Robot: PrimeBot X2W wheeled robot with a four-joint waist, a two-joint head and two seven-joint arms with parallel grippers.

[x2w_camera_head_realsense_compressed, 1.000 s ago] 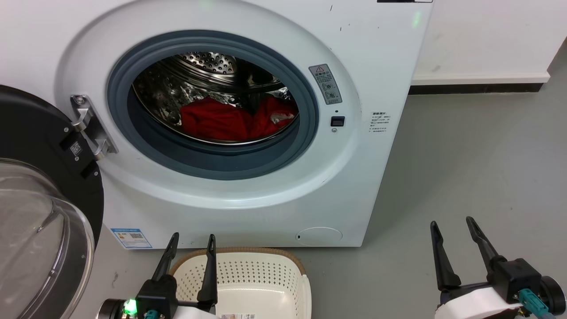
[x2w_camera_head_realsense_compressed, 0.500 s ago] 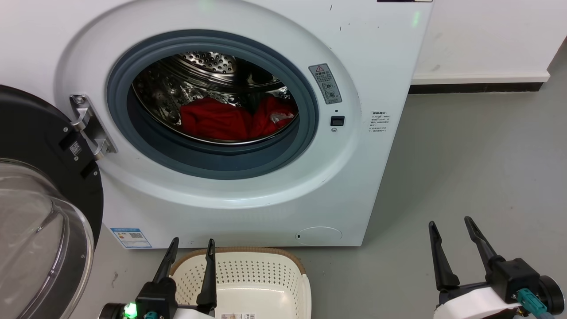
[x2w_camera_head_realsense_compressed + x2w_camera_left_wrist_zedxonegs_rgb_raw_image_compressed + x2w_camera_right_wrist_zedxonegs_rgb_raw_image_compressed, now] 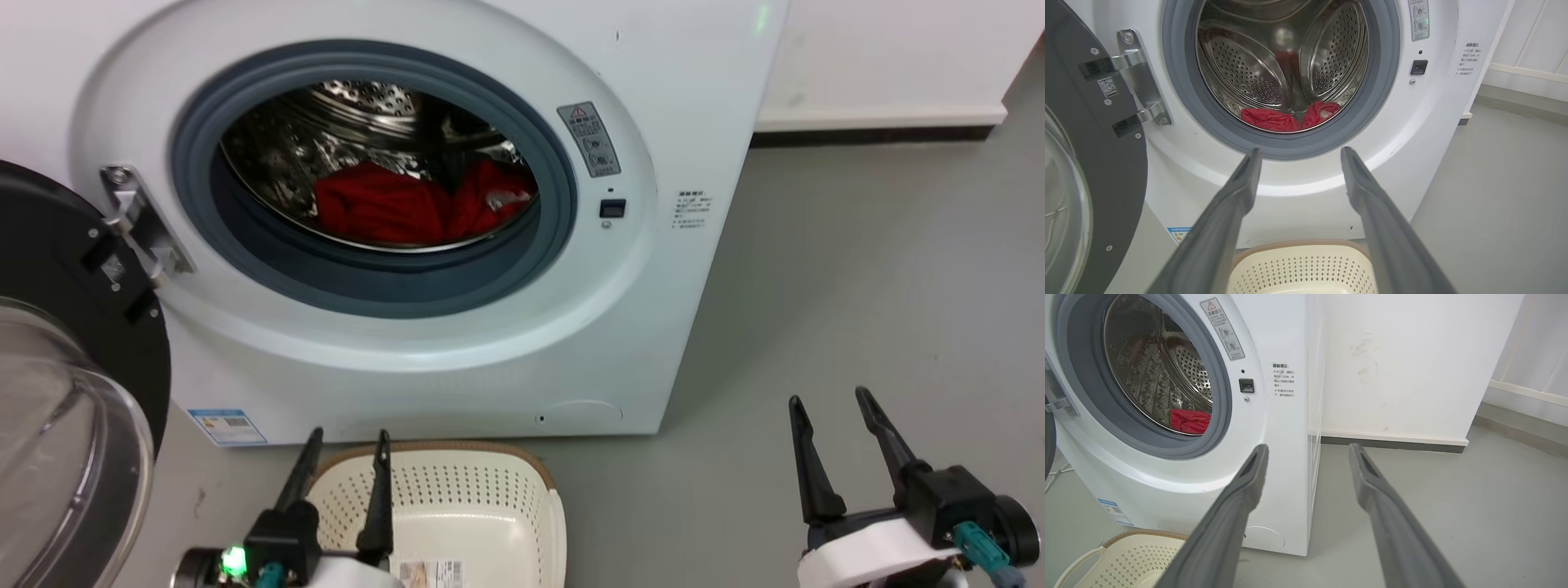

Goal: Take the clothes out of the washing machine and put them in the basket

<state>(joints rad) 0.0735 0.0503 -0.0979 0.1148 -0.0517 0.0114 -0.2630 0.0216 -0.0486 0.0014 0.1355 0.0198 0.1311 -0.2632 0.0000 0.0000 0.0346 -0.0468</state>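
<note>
Left gripper [image 3: 349, 434] is empty, its two dark fingers spread moderately apart and pointing up at the lower left of the head view, where they overlap the left edge of the basket [image 3: 482, 453]. At the lower right, the right gripper [image 3: 828, 396] is also empty, with its fingers parted about as far. It hangs over bare floor [image 3: 857, 269], well apart from the washer [image 3: 490, 359].

Red clothes [image 3: 384, 208] lie in two heaps side by side at the bottom of the drum [image 3: 326, 122], touching each other. The left heap is plain red. The right heap shows a small pale patch. Shiny perforated steel curves up behind them. A thick grey rubber rim [image 3: 367, 286] rings the round opening.

A warning sticker [image 3: 589, 139] sits on the white front of the washer, to the right of the opening. Its door [image 3: 49, 245] stands fully open at the left, a black frame around a clear bulging window, held by a metal hinge [image 3: 139, 220].

On the floor just in front of the washer, below the opening, is the cream basket, with a perforated wall and a brown rim. A paper label [image 3: 429, 572] lies on its bottom.

Seen from the left wrist, that gripper's fingers frame the lower part of the opening, with the clothes above and between the tips and the basket below. From the right wrist, the fingers point past the washer's right corner toward a white wall [image 3: 1404, 363] and grey floor.
</note>
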